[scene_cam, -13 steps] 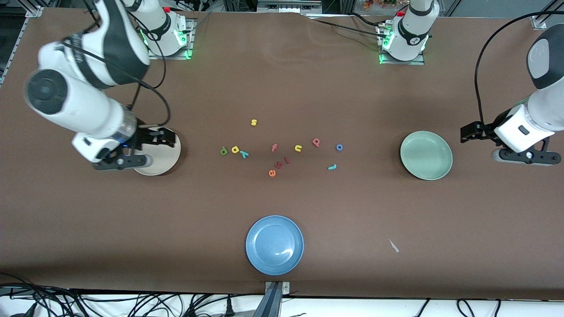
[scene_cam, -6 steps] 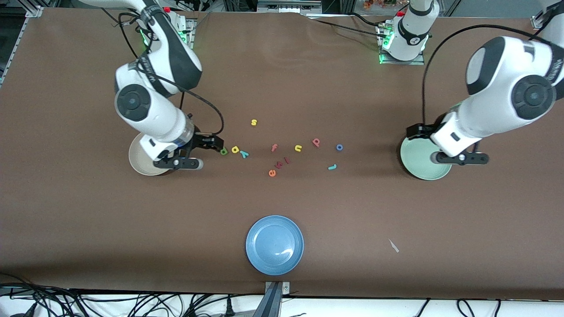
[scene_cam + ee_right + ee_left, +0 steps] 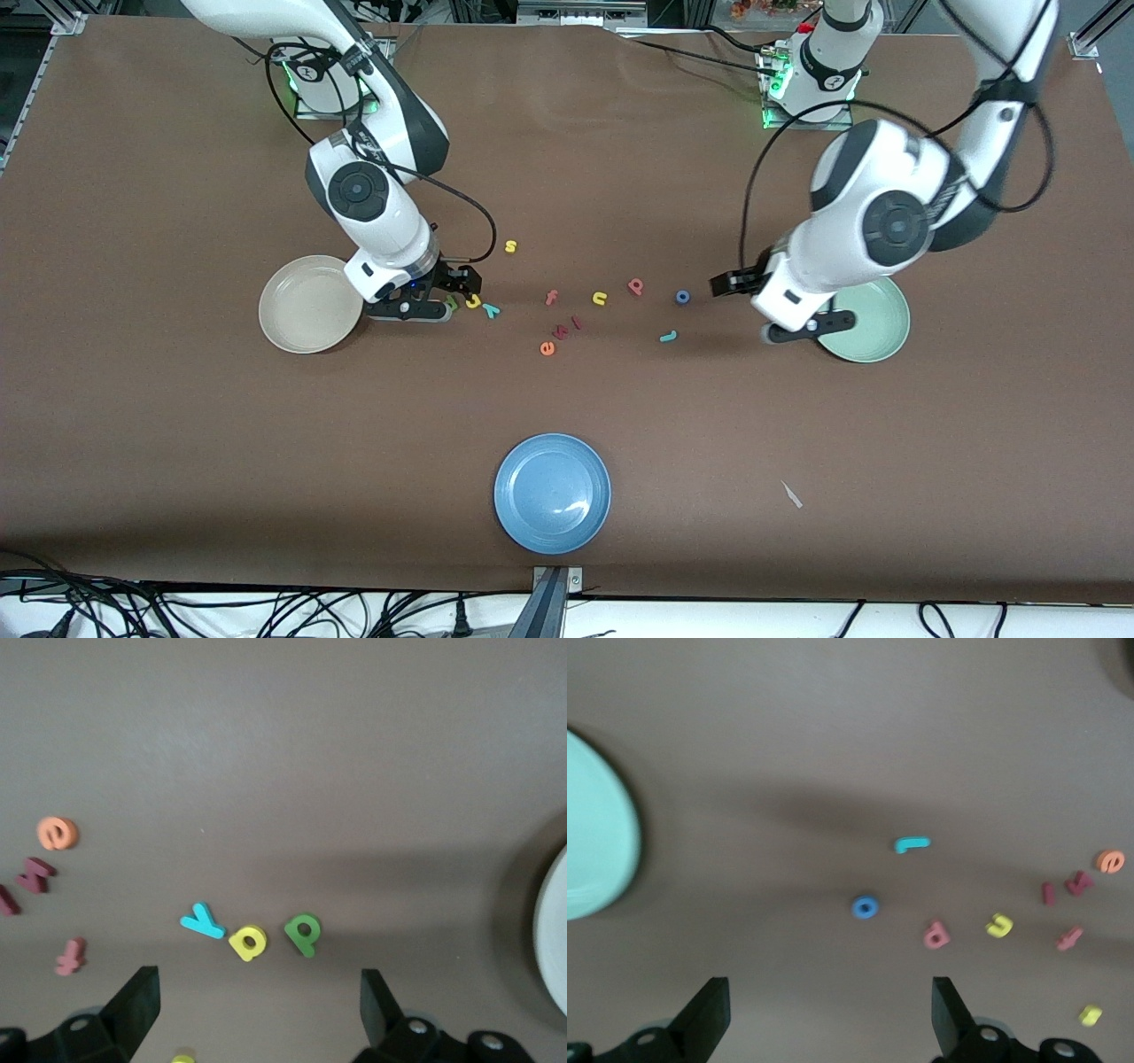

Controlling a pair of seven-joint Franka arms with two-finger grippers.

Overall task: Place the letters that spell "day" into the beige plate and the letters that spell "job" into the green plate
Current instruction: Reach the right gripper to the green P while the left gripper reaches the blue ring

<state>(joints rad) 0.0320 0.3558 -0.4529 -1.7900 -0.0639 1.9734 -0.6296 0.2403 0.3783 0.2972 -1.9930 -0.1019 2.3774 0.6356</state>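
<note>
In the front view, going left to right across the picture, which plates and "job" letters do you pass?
beige plate → blue plate → pinkish-red b → teal j → blue o → green plate

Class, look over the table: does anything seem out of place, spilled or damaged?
One stray item: a small pale scrap lies on the bare table, nearer the front camera than the green plate, and belongs to no letter group. The foam letters lie loose but flat, and all three plates sit level and hold no letters.
</note>
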